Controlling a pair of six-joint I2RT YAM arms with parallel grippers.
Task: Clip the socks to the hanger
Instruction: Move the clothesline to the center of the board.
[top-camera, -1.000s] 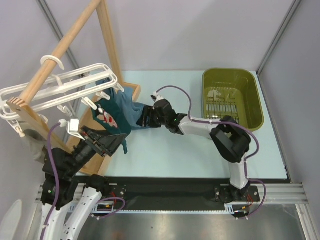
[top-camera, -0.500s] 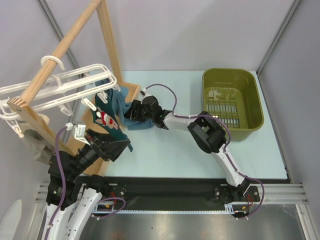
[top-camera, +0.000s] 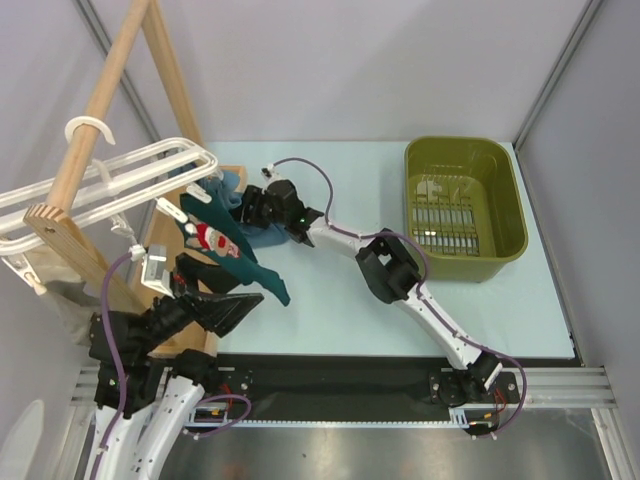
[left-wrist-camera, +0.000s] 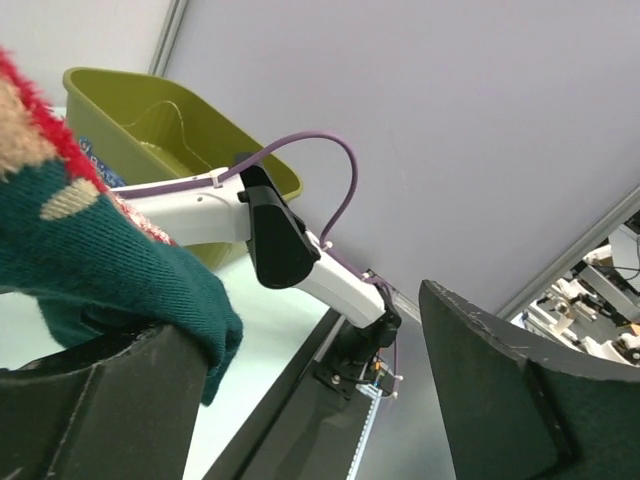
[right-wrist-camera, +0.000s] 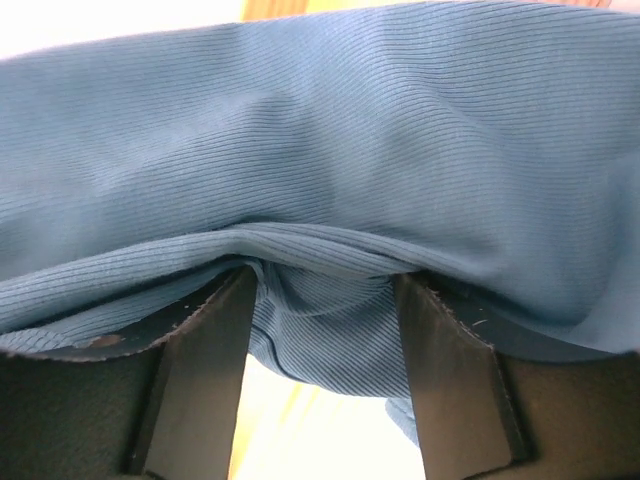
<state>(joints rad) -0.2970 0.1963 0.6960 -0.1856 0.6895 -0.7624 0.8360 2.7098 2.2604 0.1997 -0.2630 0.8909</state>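
Blue sock (right-wrist-camera: 330, 150), against the right claw's open fingers, hangs beside the white hanger (top-camera: 160, 155); feed its edge squarely into a clip while the wide-spread left claw (left-wrist-camera: 305, 315), the green sock (top-camera: 215, 243) draped over one finger, steadies things.

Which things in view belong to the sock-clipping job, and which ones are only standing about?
For the job: white hanger; dark green sock with the red motif; blue sock.

Only standing about: wooden rack; olive basket.
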